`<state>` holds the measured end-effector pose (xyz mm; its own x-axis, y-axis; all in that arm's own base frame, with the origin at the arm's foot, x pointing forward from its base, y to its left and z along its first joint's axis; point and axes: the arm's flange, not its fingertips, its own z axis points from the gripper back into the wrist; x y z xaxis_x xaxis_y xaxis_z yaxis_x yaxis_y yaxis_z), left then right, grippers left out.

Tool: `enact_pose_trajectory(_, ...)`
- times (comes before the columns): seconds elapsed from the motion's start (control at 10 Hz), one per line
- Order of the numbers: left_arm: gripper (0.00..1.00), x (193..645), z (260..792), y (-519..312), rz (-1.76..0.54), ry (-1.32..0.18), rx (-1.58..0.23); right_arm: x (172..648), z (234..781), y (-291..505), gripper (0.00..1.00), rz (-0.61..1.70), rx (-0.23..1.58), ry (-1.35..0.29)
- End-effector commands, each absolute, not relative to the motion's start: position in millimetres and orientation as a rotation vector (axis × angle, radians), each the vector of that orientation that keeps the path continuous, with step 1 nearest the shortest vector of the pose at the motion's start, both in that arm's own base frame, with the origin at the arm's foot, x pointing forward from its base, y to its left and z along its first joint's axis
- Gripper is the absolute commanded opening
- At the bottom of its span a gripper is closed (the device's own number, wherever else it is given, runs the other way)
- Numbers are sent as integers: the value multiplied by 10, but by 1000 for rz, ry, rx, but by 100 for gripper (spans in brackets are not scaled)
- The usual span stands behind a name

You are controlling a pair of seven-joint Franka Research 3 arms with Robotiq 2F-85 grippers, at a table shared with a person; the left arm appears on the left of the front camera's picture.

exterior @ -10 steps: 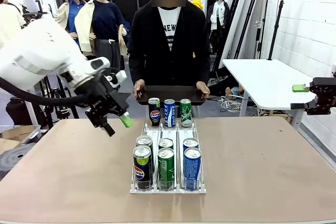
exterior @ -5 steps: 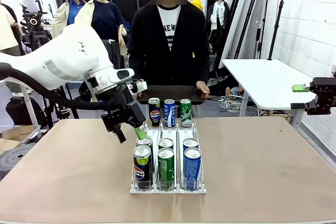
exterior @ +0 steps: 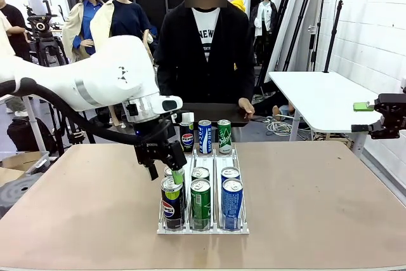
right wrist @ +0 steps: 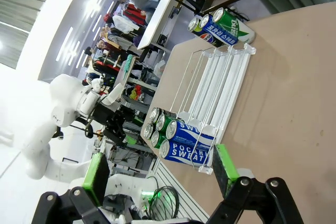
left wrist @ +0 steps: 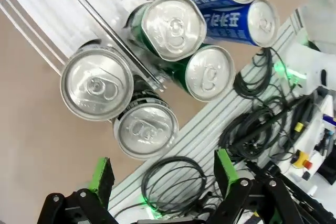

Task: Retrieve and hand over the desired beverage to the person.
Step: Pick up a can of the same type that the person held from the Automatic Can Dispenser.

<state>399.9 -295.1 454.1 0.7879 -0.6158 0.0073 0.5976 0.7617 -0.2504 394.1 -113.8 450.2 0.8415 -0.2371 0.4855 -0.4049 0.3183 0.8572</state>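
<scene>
Left hand swung right, down over front-left Pepsi can

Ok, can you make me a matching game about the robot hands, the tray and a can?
1. left gripper
2. right gripper
3. dark tray
4. front blue can

A. held by the person
B. right lane of the rack, nearest the robot
C. open, just over the rack's left lane
D. open, off past the right edge of the table

Pairs: 1-C, 2-D, 3-A, 4-B
</scene>
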Motion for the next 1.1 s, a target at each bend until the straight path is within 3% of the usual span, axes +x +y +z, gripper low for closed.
enact_pose_trajectory(0.0, 100, 4015, 4459, -3029, -662, 21, -168, 3935, 4503, -1131, 100, 118, 1259, -604)
enact_pose_trajectory(1.0, 100, 3817, 4110, -3177, -753, -80, -50, 3935, 4503, -1131, 100, 118, 1259, -604)
